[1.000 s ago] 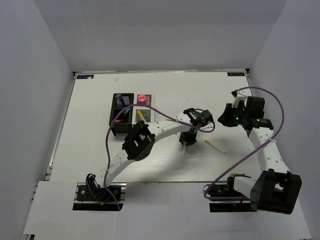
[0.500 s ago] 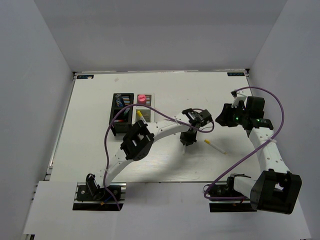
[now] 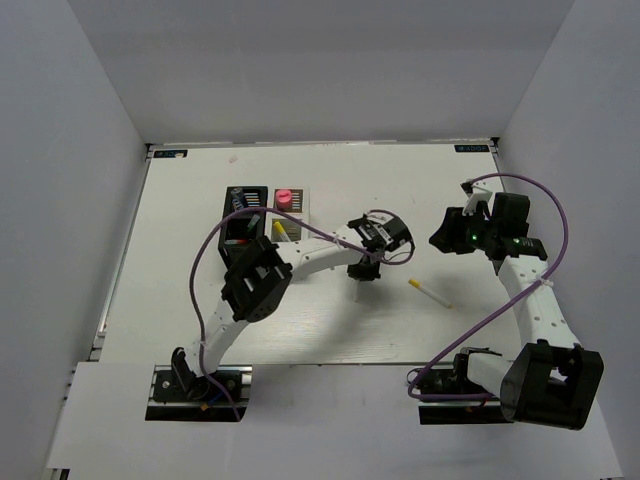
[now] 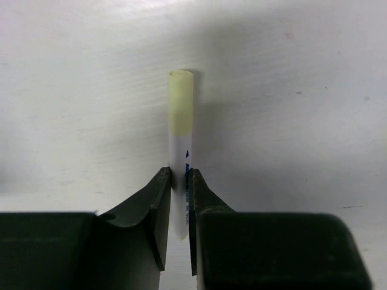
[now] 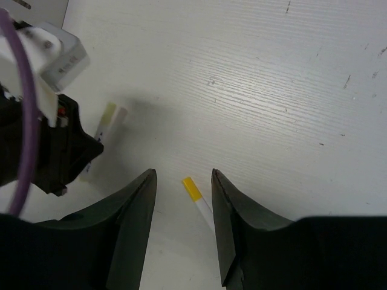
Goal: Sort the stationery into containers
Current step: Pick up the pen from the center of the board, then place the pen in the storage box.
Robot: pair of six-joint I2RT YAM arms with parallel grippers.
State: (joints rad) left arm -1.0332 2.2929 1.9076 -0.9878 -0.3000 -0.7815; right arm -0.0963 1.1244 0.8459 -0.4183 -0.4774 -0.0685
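My left gripper [image 4: 179,172] is shut on a thin white stick [image 4: 180,121] with a pale yellow tip, which points away from the jaws above the table. From above, this gripper [image 3: 362,272] hovers right of the containers. They are a black box [image 3: 248,189] and a white box [image 3: 302,200], joined side by side. A pink marker [image 3: 284,197] stands in the white box, and a blue-and-white tube [image 3: 238,201] is in the black one. A second yellow-tipped stick [image 5: 196,196] lies on the table below my open right gripper [image 5: 184,175], between its jaws in that view.
The left arm's links [image 3: 255,280] and purple cable [image 3: 215,245] cross over the near part of the containers. The right arm [image 3: 530,300] runs along the right side of the table. White walls enclose the table on three sides.
The left gripper has closed on the stick and carried it left and back, toward the containers. The right gripper's jaws have opened wider over the stick on the table.
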